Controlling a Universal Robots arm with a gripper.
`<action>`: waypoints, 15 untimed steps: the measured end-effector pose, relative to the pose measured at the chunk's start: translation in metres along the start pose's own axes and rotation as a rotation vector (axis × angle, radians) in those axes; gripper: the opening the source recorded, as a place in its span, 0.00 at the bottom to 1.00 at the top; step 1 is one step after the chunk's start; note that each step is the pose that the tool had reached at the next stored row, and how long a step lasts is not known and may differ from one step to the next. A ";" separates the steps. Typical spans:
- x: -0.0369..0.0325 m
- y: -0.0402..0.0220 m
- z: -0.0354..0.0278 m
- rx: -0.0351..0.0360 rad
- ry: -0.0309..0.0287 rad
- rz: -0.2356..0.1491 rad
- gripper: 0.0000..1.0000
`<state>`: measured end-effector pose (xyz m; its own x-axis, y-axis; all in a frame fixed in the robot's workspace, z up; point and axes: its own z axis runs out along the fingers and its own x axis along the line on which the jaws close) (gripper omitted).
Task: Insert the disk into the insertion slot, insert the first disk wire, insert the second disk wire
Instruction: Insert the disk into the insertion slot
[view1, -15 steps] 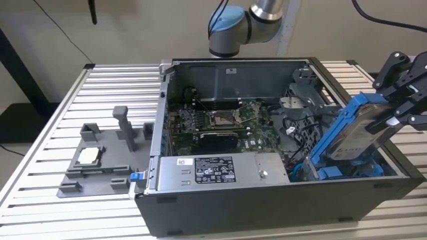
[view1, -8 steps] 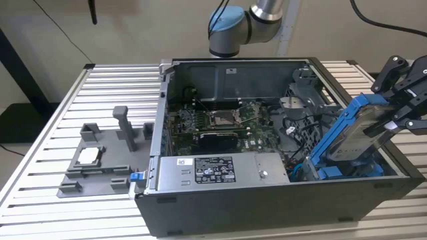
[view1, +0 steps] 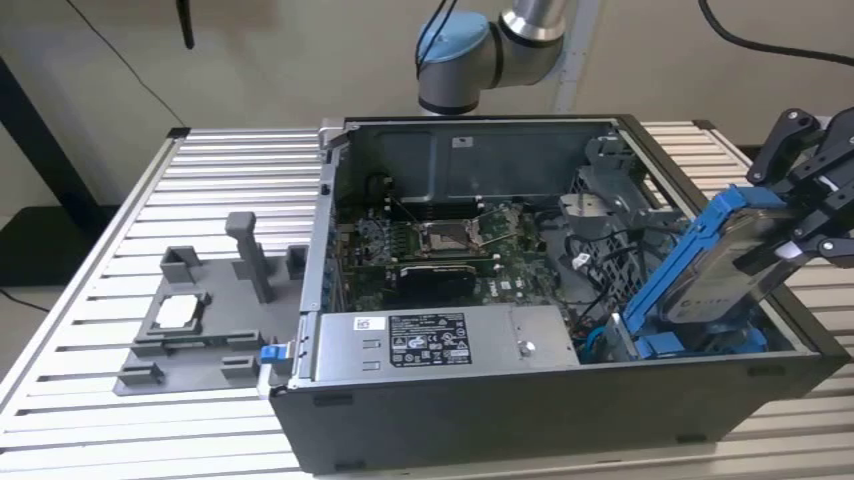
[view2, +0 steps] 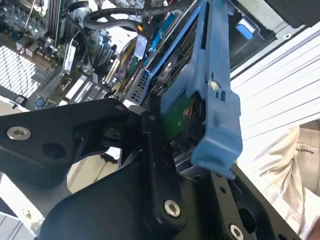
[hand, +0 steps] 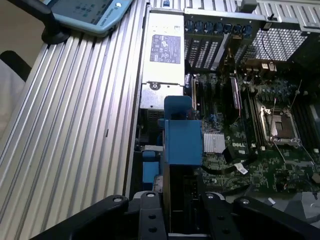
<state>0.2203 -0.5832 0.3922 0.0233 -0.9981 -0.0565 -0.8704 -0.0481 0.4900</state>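
The disk (view1: 727, 262), silver-grey in a blue frame (hand: 182, 135), hangs steeply tilted over the open computer case's corner at the exterior view's right. My gripper (view1: 785, 252) is shut on its upper end, with black fingers (hand: 150, 215) pressing both sides of the frame. The disk's lower end reaches down into the case beside some blue tabs (view1: 681, 345). The disk hides the insertion slot's opening. In the second wrist view the blue frame (view2: 215, 100) and the disk's green circuit board (view2: 177, 117) sit between the fingers (view2: 150, 150). Loose black cables (view2: 115, 20) lie just beyond.
The silver power supply box (view1: 447, 345) fills the case's near side, with the motherboard (view1: 441, 245) behind it. A grey fixture (view1: 200, 310) stands on the ribbed table (view1: 80, 330) at the exterior view's left. A handheld tablet (hand: 85, 12) lies on the table. A person's light sleeve (view2: 300, 165) is close by.
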 end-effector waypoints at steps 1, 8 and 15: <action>-0.0001 0.0008 0.0017 0.0062 0.0003 0.000 0.31; -0.0019 0.0088 0.0193 0.0246 0.0017 -0.001 0.31; -0.0054 0.0122 0.0219 0.0204 0.0013 0.000 0.39</action>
<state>0.1988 -0.5775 0.3794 0.0244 -0.9982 -0.0555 -0.8803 -0.0478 0.4721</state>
